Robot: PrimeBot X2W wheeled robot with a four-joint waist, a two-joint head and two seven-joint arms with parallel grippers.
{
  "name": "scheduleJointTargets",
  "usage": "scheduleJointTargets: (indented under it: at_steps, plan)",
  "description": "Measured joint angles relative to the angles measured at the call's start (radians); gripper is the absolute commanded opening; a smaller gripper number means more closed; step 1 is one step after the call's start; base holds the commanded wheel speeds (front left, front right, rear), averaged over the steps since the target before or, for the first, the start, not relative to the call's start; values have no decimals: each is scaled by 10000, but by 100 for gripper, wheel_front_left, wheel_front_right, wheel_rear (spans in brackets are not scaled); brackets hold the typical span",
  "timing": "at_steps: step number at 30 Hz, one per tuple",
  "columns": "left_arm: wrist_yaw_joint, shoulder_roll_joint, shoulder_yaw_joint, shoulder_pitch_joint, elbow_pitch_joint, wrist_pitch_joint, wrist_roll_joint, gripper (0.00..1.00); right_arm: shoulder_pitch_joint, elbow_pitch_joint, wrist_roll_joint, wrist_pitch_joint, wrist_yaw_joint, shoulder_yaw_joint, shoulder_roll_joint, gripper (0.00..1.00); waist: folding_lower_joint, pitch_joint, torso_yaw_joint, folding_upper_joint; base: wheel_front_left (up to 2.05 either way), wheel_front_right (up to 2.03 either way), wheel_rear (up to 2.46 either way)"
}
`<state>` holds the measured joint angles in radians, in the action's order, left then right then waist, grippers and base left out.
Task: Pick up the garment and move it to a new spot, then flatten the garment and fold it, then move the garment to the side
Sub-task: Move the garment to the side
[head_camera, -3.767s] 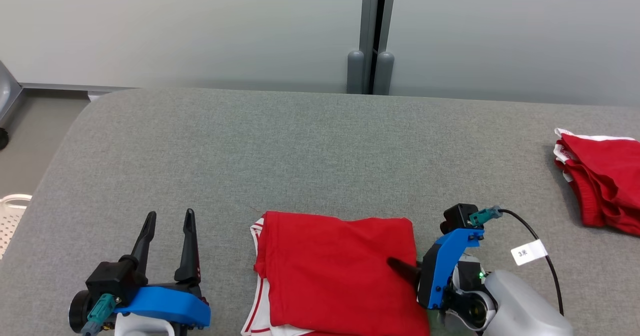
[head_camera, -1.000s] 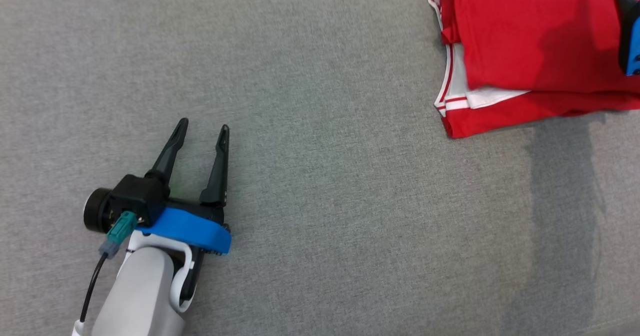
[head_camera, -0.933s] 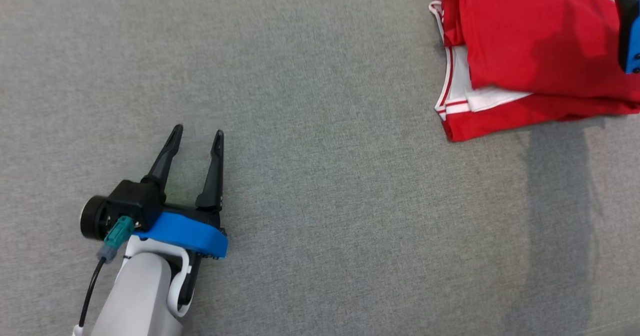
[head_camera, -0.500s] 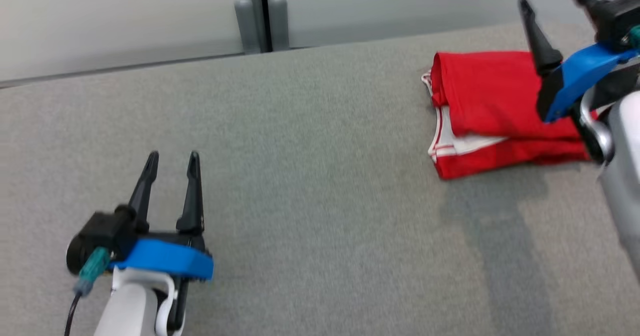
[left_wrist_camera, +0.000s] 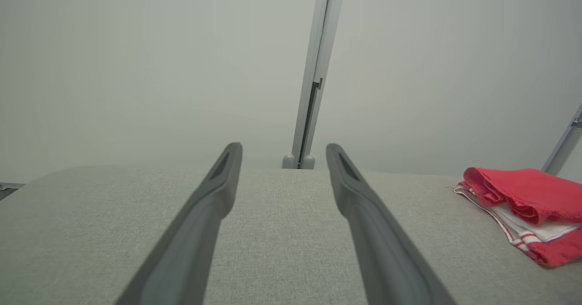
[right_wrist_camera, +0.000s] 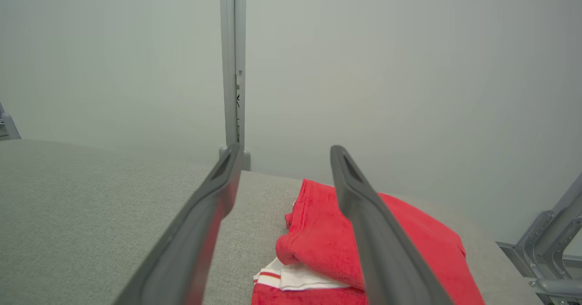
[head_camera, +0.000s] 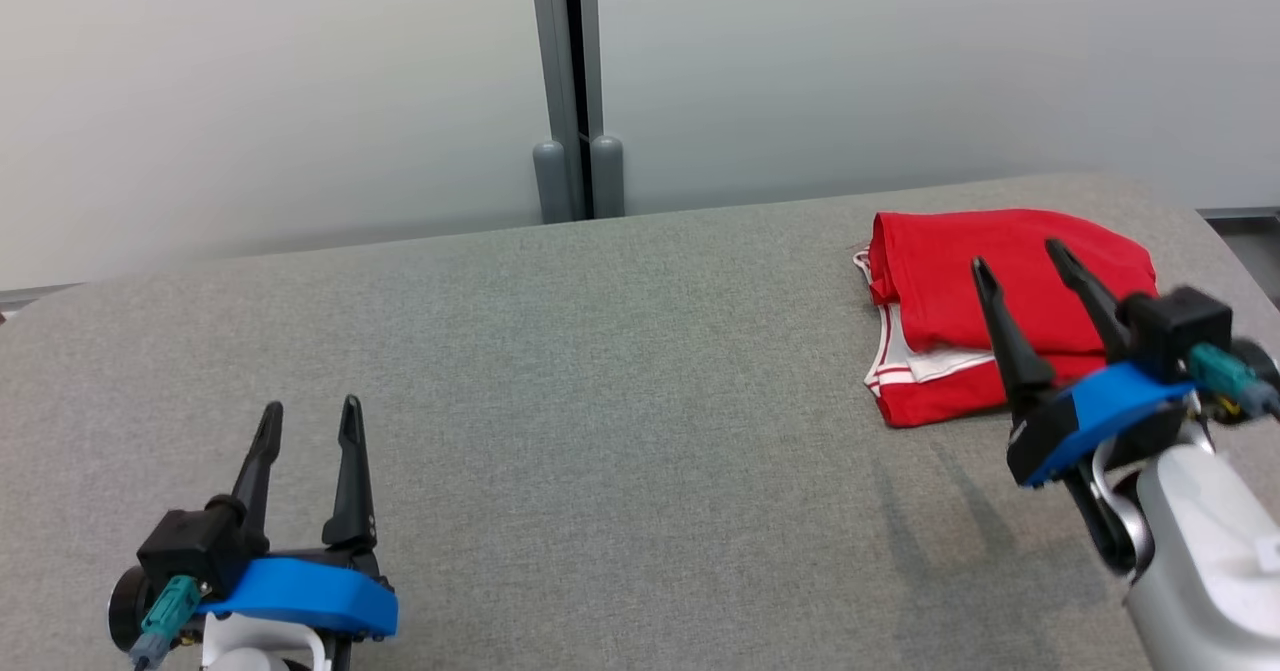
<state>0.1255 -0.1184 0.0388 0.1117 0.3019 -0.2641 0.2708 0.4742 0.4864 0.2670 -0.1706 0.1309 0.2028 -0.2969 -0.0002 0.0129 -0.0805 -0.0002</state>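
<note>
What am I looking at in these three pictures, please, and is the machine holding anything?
This is a wheeled robot with two arms, each ending in a gripper with two dark fingers. The wide picture comes from a camera on its head, looking down at a grey fabric-covered table. The left gripper sits at the lower left and the right gripper at the right, both open and empty. The other two pictures come from cameras on the wrists, looking along each gripper's own fingers. A stack of folded red garments with white trim lies near the table's right end. The right gripper is raised just in front of it.
</note>
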Motion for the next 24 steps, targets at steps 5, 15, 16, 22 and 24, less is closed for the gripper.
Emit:
scheduleJointTargets:
  at_steps: [5,15,16,22,24]
  plan:
    - [-29,86,-253,-169,150,0,-111,100,-1032,-40,86,-648,-2,-552,474,100,1,-168,87,0,0,0,0]
    - [-27,267,-658,-540,194,0,-431,100,-2493,-1174,73,-907,-2,-1333,1448,100,2,-351,76,1,0,0,0]
    - [-25,286,-667,-540,211,0,-445,100,-2613,-1258,59,-907,-2,-1386,1519,100,2,-355,76,1,0,0,0]
    - [-15,364,-704,-541,286,0,-573,100,-2990,-1546,-111,-909,-2,-1546,1730,100,2,-357,97,1,0,0,0]
    - [-13,372,-719,-541,301,0,-614,100,-2990,-1609,-115,-909,-2,-1653,1722,100,2,-373,110,1,0,0,0]
